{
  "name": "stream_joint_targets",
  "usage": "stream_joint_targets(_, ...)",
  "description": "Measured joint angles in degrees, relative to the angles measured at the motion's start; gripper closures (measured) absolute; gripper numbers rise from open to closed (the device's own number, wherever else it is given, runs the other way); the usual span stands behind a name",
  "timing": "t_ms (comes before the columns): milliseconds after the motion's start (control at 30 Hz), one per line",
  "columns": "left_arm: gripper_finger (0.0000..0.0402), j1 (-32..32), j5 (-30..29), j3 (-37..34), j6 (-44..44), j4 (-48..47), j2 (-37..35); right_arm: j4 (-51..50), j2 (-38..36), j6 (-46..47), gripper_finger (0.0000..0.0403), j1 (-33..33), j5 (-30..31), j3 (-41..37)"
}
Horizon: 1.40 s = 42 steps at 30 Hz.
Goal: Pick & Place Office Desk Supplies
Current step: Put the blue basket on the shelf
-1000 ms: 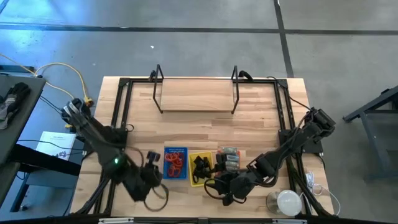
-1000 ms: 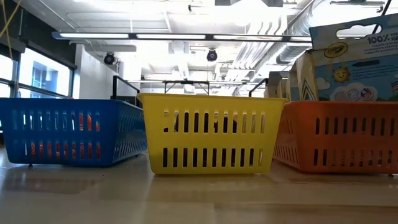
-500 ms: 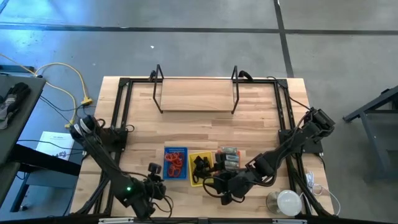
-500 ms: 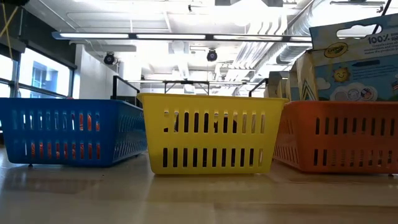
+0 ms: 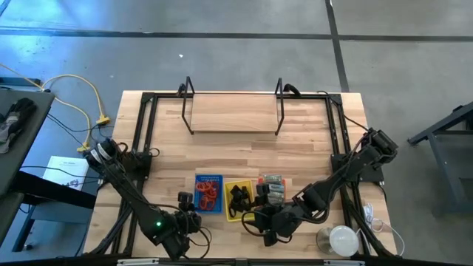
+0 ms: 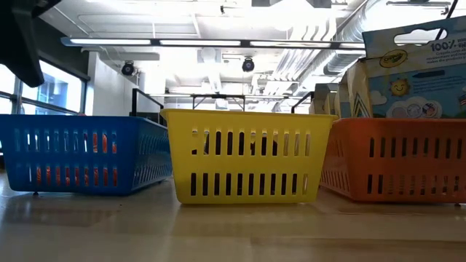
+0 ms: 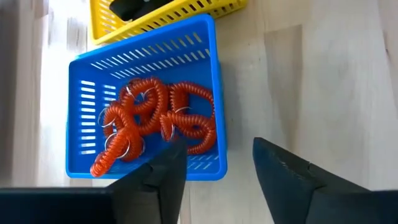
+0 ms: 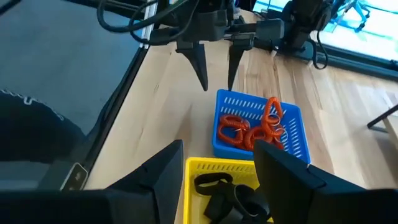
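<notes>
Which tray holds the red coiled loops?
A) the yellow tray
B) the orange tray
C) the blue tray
C: the left wrist view shows the red coiled loops lying inside the blue tray, while the yellow tray holds black items.

Blue tray (image 7: 210, 93): slotted walls, holds red-orange coiled loops (image 7: 155, 121).
Yellow tray (image 5: 238, 200): slotted, black clips (image 8: 227, 194) inside.
Orange tray (image 6: 397, 160): slotted; grey-green pieces (image 5: 272, 188) inside, seen from above.
Counter (image 5: 236, 144): light wood, plank seams, black frame rails.
Round object (image 5: 342, 239): white.
End effector fingers (image 7: 283, 177): dark.
</notes>
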Motion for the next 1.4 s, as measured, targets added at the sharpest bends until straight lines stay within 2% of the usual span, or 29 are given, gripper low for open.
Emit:
stream_joint_targets(100,0.0215,0.6,0.2,0.0,0.0,0.0,0.1,-0.6,0.0,1.3,0.022,0.0,-0.1,0.0)
stream_joint_targets(333,0.0212,3.8,1.1,-0.3,0.1,0.3,2.6,-1.2,0.0,2.5,0.022,0.1,-0.1,0.0)
stream_joint_targets(700,0.022,8.2,9.1,-0.3,1.4,0.6,5.6,-1.2,0.0,4.0,0.022,1.5,0.0,0.0)
stream_joint_targets(833,0.0261,9.2,9.3,-0.3,4.1,0.6,5.6,-1.2,0.0,4.0,0.022,2.2,0.1,0.0)
stream_joint_targets(1067,0.0387,10.0,9.2,-0.3,5.6,0.5,5.6,-1.2,0.0,5.1,0.022,2.6,0.1,0.0)
stream_joint_targets(1233,0.0398,9.2,4.7,0.2,7.9,-1.6,5.3,-1.2,0.0,4.9,0.022,2.5,0.1,0.0)
stream_joint_targets(1400,0.0399,9.3,2.9,4.1,10.1,-10.6,3.0,-1.2,0.0,2.3,0.022,2.2,0.3,0.0)
